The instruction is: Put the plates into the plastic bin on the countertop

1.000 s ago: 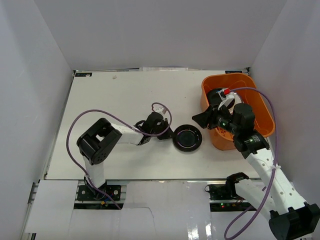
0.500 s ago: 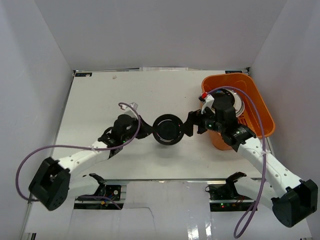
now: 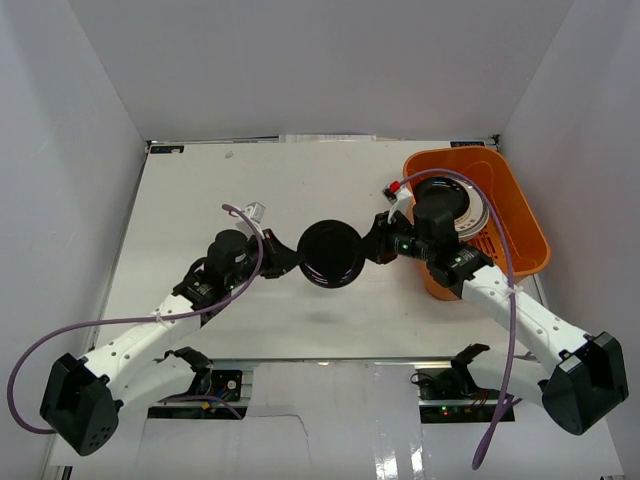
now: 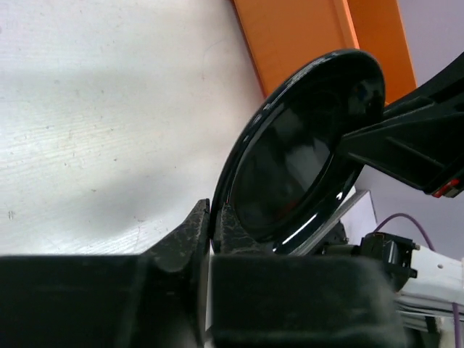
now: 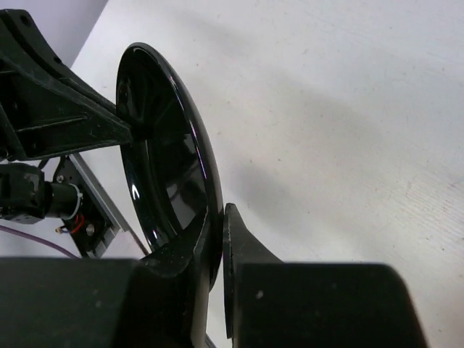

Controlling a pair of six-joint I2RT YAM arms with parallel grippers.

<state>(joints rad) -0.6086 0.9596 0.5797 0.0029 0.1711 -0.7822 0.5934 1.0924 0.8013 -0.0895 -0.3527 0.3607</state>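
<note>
A glossy black plate (image 3: 330, 255) hangs tilted on edge above the middle of the white countertop (image 3: 250, 190). My left gripper (image 3: 297, 262) is shut on its left rim; in the left wrist view the fingers (image 4: 192, 232) pinch the plate (image 4: 304, 152) edge. From the other side, my right gripper (image 3: 369, 250) is shut on the right rim, its pads (image 5: 243, 239) clamping the plate (image 5: 163, 159). The orange plastic bin (image 3: 520, 200) stands at the back right. A pale plate (image 3: 480, 215) lies in it, mostly hidden under another black plate.
White walls enclose the countertop on three sides. The orange bin's wall (image 4: 297, 36) rises just behind the held plate in the left wrist view. Purple cables loop off both arms.
The black plate lay flat on the table a second ago; now it is lifted, tilted and further left. My right gripper came out of the bin, opened, and closed on the plate's right rim.
</note>
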